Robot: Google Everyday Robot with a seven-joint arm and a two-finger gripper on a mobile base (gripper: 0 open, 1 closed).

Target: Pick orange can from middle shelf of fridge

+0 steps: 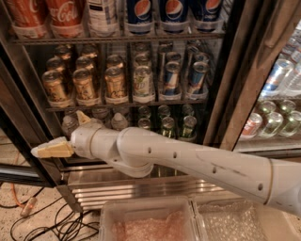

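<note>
The fridge [235,70] stands open. Its middle shelf [127,104] holds rows of small cans. Several orange cans [85,85] fill the three left columns. A green-white can [143,83] and slim blue-silver cans [171,79] stand to their right. My gripper [67,134] hangs below the middle shelf at the fridge's lower left, in front of the bottom rack. One tan fingertip [52,150] points left and the other [83,117] points up. The fingers are spread apart and hold nothing. It is below and clear of the orange cans.
Large cola and Pepsi bottles [63,14] fill the top rack. Water bottles [118,121] and green cans [189,126] stand on the bottom rack behind my arm. A second cooler with cans [277,113] is on the right. Plastic bins [146,221] and floor cables [42,221] lie below.
</note>
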